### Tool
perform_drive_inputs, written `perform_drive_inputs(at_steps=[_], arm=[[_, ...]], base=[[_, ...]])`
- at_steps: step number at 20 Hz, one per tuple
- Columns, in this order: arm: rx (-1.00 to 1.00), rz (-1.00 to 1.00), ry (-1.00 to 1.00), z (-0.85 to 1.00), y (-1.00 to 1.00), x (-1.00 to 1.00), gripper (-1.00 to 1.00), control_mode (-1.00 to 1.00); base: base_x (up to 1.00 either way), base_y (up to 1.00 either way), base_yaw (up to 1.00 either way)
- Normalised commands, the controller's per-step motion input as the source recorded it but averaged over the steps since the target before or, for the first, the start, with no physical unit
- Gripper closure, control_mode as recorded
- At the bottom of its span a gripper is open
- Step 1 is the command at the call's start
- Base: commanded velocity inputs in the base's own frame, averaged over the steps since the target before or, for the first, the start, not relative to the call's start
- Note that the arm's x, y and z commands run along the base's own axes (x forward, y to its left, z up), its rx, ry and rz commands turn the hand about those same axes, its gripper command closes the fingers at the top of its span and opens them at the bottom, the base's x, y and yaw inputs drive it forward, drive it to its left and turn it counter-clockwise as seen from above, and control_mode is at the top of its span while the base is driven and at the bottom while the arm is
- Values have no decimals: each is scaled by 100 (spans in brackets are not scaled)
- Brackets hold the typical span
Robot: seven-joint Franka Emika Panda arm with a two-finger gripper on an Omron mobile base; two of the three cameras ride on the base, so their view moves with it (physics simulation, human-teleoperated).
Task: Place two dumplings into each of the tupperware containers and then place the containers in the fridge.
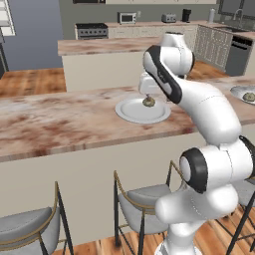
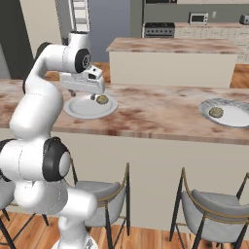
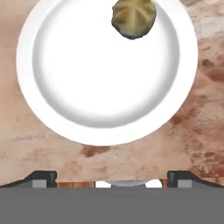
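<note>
Arm poised over the plate, one dumpling on it.

On the counter (image 1: 60, 124) sits a white plate (image 3: 57, 109); the dumpling (image 3: 133, 18) lies at its far rim, ahead of the gripper (image 3: 111, 175) and slightly right. The jaws stand spread wide, holding nothing. A second dumpling (image 2: 216, 112) rests in a container (image 2: 233, 119) well apart.

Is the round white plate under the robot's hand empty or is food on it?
Not empty: the round white plate holds one lumpy tan dumpling near its rim.
</note>
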Motion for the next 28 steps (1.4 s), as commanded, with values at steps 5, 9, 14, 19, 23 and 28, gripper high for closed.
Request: perform_drive_inputs(at_steps=[5, 9, 14, 19, 23, 28], arm=[[1, 0, 21, -48, -1, 74, -100, -100], [0, 0, 21, -39, 0, 77, -100, -100], [0, 0, 24, -44, 0, 76, -100, -100], [0, 0, 15, -23, -4, 56, -100, -100], [-9, 0, -7, 0, 0, 0, -100, -100], [-6, 0, -2, -2, -1, 12, -100, -100]], base=[[0, 0, 0], [0, 0, 0], [0, 0, 0], [0, 0, 0], [0, 0, 0], [0, 0, 0]])
